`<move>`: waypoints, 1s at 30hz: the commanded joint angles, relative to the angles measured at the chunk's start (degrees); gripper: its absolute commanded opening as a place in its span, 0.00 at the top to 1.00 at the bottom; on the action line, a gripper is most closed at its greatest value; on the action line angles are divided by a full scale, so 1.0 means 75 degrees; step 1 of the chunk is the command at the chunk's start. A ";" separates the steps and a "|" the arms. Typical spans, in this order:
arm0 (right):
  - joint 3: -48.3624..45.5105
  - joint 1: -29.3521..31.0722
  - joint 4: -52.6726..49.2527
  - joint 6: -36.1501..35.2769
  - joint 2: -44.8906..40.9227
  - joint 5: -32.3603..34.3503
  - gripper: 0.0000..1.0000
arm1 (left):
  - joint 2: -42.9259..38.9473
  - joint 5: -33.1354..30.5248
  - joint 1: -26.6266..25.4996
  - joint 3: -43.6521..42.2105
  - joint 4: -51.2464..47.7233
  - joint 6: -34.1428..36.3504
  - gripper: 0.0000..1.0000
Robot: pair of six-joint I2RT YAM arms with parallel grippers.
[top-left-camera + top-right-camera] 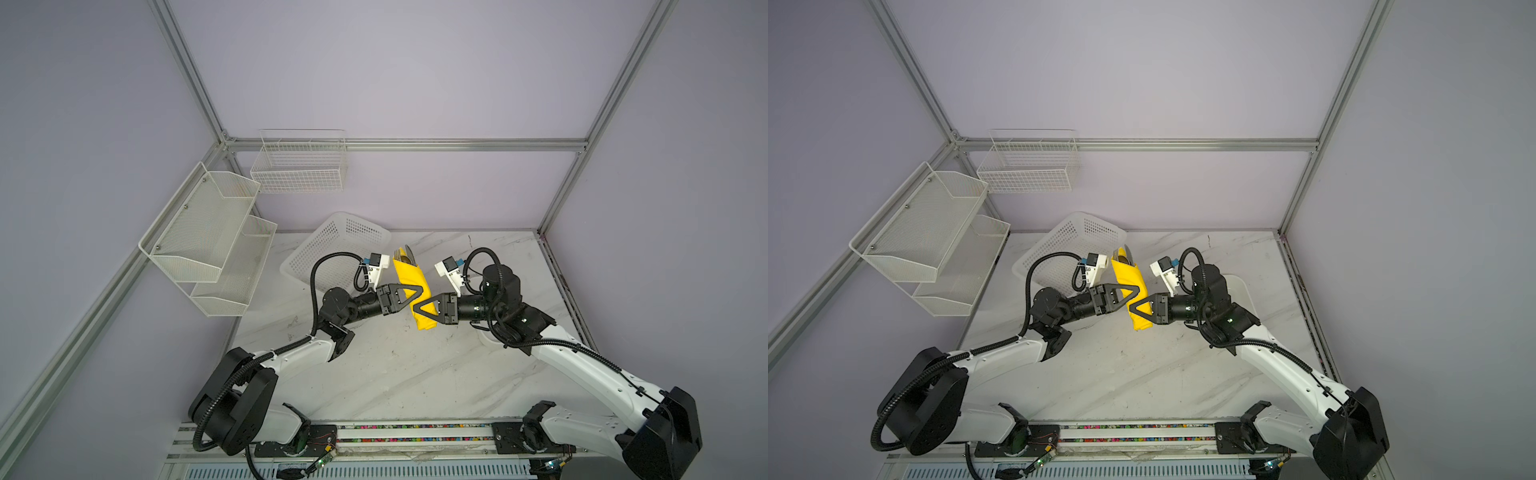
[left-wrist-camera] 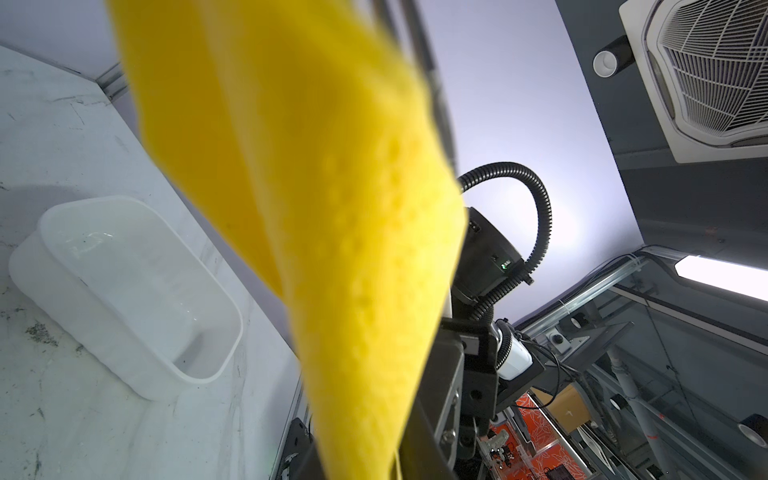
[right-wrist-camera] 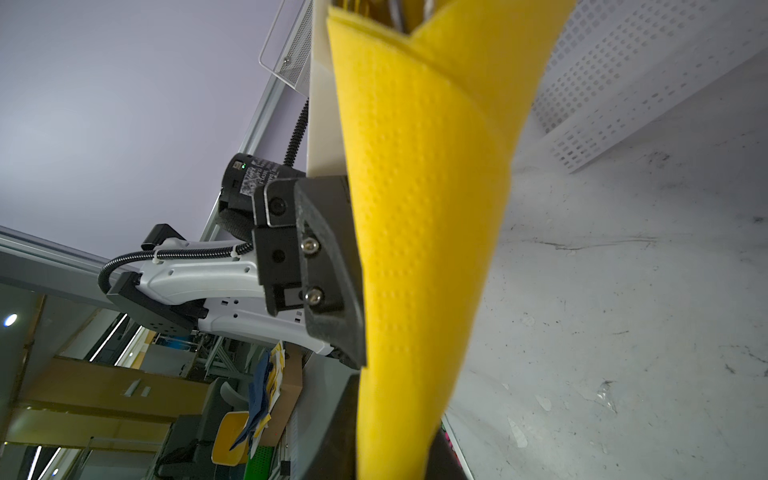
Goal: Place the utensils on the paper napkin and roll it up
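The paper napkin [image 1: 409, 274] [image 1: 1127, 274] is bright yellow and rolled into a long bundle, held above the marble table. The utensils [image 1: 406, 254] [image 1: 1126, 254] show only as silver tips at the roll's far open end; the rest is wrapped inside. My left gripper [image 1: 424, 288] [image 1: 1137, 287] is shut on the roll's middle from the left. My right gripper [image 1: 414, 308] [image 1: 1130, 308] is opening on it just nearer, from the right. In both wrist views the napkin [image 2: 332, 208] [image 3: 424, 208] fills the space between dark fingers.
A white perforated basket [image 1: 332, 245] lies tilted behind the left gripper. A white plastic tray [image 2: 124, 291] [image 1: 1241, 286] sits on the table under the right arm. White mesh shelves [image 1: 208, 232] and a wire basket [image 1: 299, 166] hang on the walls at the back left.
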 commanded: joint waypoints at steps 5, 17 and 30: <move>-0.0085 -0.0230 -0.0372 -0.0020 -0.0929 0.0360 0.63 | -0.0288 -0.0168 0.0002 0.0566 0.0251 0.0239 0.85; 0.0115 -0.0597 -0.2062 -0.0371 -0.1849 0.1296 0.59 | -0.0463 -0.0109 0.0002 0.0598 0.0214 0.0343 0.87; 0.0109 -0.0601 -0.2853 -0.0734 -0.1665 0.1260 0.71 | -0.0604 -0.0115 0.0010 0.0657 0.0032 0.0459 0.88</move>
